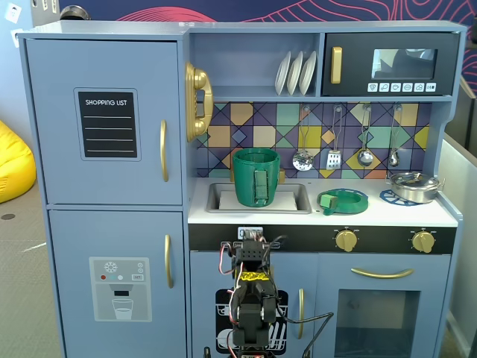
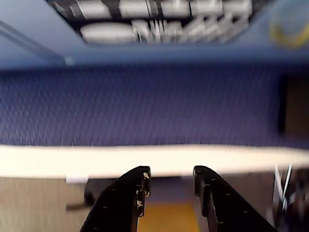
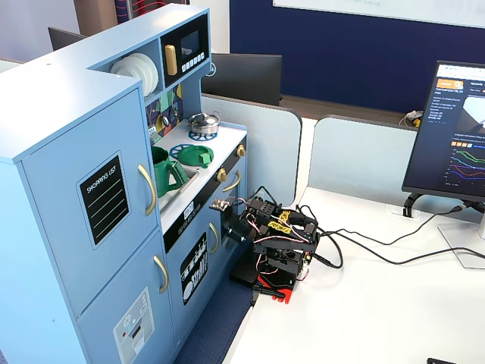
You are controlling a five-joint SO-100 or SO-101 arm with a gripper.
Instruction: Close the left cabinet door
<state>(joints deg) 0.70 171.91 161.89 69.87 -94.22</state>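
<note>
Light-blue left cabinet door [image 1: 104, 123] flat, rectangular, flush; curved gold handle [image 1: 163, 150].

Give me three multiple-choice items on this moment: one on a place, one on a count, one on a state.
1. Where is the green pitcher?
A. in the sink
B. on the stove
C. on the shelf

2. How many plates stand on the shelf?
A. two
B. three
C. five

3. How does the left door stand?
A. wide open
B. half open
C. shut

Answers: 1 A, the pitcher sits in the sink. 2 B, three white plates lean side by side. 3 C, both fixed views show the door flush with the cabinet, while the end effector is folded low, jaws apart.
</note>
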